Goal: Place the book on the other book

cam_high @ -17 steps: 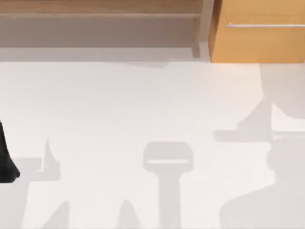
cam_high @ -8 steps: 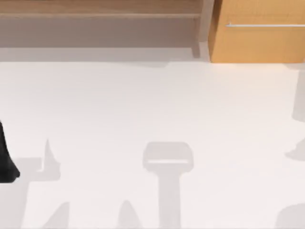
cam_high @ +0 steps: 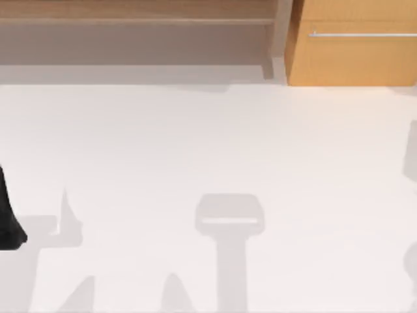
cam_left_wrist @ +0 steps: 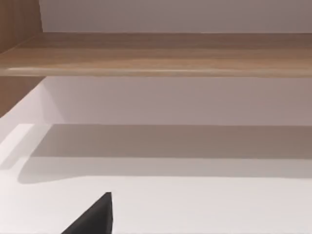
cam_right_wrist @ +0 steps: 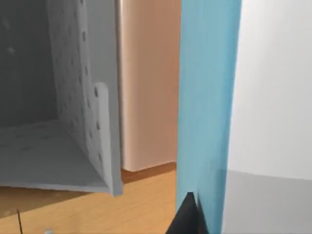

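White table point(cam_high: 208, 150) fills most of the top view, with a wooden shelf point(cam_high: 137, 26) along the far edge and a wooden cabinet point(cam_high: 352, 45) at far right. Over the last second the large shadows at the right have slid off the table, so the right arm seems to have swung away rightward. Its gripper point(cam_right_wrist: 187, 217) appears clenched on a blue book point(cam_right_wrist: 207, 97) held upright by the cabinet; the second book's place is unclear. Left arm point(cam_high: 8, 218) sits parked at the left edge; its fingers cannot be judged.

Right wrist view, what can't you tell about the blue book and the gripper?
- Blue book: cut off at the picture's edges, so its full shape is unknown.
- Right gripper: one dark fingertip shows against the book; grip uncertain.
- Left arm: cut off at the top view's left edge.
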You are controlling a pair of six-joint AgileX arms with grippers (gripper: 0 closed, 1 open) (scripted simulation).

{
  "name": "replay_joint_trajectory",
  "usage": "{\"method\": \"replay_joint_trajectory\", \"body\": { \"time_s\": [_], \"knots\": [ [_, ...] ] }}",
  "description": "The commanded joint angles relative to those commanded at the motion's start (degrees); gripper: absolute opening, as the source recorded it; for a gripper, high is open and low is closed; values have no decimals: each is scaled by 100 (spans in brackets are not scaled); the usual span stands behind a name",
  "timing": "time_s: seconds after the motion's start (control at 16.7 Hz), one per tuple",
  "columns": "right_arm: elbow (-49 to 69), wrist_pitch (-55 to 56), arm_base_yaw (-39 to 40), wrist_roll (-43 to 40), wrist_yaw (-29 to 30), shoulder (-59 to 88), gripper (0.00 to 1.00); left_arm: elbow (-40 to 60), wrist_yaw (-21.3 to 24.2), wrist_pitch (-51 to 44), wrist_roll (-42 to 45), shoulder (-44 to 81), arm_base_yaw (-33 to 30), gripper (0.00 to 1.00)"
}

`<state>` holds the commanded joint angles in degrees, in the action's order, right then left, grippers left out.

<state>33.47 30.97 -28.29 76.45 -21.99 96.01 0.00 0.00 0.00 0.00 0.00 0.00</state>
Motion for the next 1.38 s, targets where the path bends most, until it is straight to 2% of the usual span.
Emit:
{"method": "replay_joint_trajectory", "body": {
  "time_s": [0.84, 1.38],
  "knots": [
    [56, 32, 79, 29, 21, 164, 0, 0, 0, 0, 0, 0, 0, 100],
    [56, 32, 79, 29, 21, 164, 68, 0, 0, 0, 0, 0, 0, 100]
  ]
}}
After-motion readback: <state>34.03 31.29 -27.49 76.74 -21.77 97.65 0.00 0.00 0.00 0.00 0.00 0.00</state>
